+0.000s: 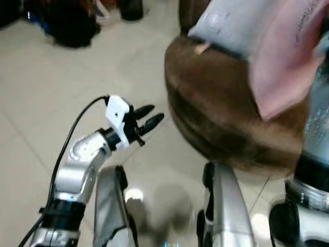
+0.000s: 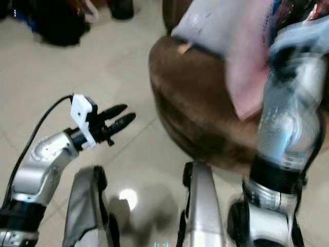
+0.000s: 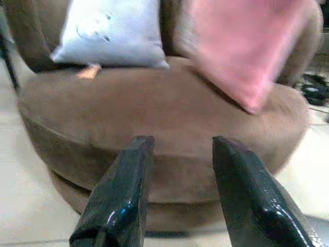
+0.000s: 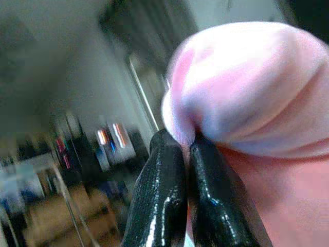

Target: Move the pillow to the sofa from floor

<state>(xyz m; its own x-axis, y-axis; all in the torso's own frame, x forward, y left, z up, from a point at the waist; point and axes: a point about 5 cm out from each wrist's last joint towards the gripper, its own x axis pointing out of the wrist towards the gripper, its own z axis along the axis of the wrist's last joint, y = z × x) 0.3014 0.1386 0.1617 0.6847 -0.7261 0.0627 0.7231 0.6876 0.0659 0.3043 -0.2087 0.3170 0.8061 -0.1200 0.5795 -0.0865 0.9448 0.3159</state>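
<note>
Floor: pale glossy tiles [image 1: 46, 77] are running under the whole scene, with a dark heap of bags [image 1: 61, 23] lying at the far left.
Sofa: a round brown sofa [image 1: 221, 118] is sitting on the right, its cushioned seat bulging toward the robot.
White pillow: a pale grey-white pillow [image 3: 108, 31] is leaning against the sofa's back, at the far side of the seat.
Pink pillow: the pink pillow [image 1: 288, 62] is hanging tilted above the right part of the seat, off the floor, its lower corner reaching down toward the cushion; whether it is touching the seat is unclear through the blur.
Right gripper: the right gripper [image 4: 187, 149] is pinching an edge of the pink pillow, both black fingers squeezed tight on the fabric; the silver right arm [image 2: 282, 134] is rising blurred at the right.
Left gripper: the left gripper [image 1: 150, 117] is hovering over the tiles just left of the sofa, fingers spread apart and holding nothing, pointing toward the seat.
</note>
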